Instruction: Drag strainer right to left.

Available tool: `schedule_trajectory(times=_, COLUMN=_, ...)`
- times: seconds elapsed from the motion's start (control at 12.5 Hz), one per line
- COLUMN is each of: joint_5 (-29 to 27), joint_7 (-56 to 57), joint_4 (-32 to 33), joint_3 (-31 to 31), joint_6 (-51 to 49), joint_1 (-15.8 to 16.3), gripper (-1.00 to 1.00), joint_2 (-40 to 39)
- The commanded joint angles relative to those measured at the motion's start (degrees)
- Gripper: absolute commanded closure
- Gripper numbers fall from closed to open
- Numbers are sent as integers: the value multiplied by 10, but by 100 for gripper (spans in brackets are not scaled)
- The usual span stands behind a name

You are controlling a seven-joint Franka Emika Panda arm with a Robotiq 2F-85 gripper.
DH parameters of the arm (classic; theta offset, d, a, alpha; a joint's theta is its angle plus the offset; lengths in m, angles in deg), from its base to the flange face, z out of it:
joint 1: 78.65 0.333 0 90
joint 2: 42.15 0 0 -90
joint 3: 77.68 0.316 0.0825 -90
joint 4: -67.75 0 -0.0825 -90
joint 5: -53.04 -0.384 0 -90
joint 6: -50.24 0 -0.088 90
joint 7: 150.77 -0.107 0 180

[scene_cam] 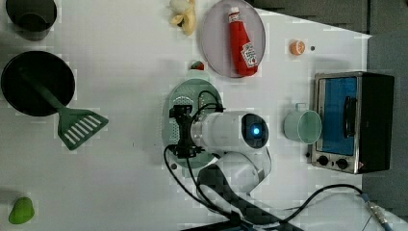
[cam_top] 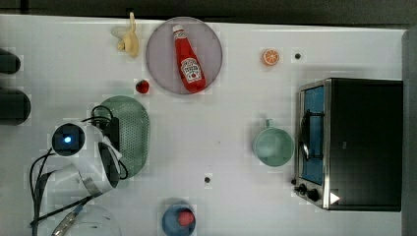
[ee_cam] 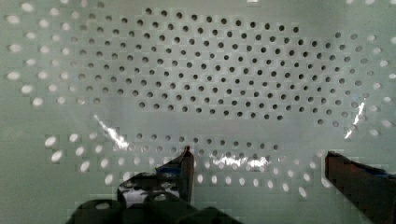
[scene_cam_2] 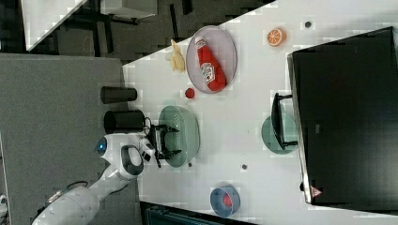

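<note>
The strainer (cam_top: 132, 130) is a pale sage-green oval colander with a grid of small holes. It lies on the white table toward the top view's left, below the grey plate. My gripper (scene_cam: 182, 129) hangs over its bowl, pointing down, with the white wrist covering part of it. In the right view the gripper (scene_cam_2: 171, 139) stands open above the strainer (scene_cam_2: 187, 125). The wrist view looks straight into the strainer's perforated wall (ee_cam: 210, 70), and my gripper (ee_cam: 259, 158) has its dark fingers spread wide with nothing between them. Whether the fingertips touch the plastic I cannot tell.
A grey plate (cam_top: 160, 49) holds a ketchup bottle (cam_top: 189, 61); a small red fruit (cam_top: 142, 87) lies beside the strainer. A mint-green cup (cam_top: 273, 145) stands before the toaster oven (cam_top: 361, 142). A blue bowl (cam_top: 178, 220) sits at the front edge, black pots (cam_top: 12, 105) at the top view's left.
</note>
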Motion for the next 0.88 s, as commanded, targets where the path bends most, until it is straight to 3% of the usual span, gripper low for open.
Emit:
schedule_trajectory(times=0.08, joint_5=1, joint_7=-52, joint_4=-40, joint_3=-1, joint_6=-10, joint_1=24, gripper=-100, joint_2=-14)
schedule_trajectory(times=0.88, joint_5=-35, joint_7=-59, joint_4=-118, joint_3=-2, joint_6=-17, joint_1=67, gripper=-100, joint_2=-53)
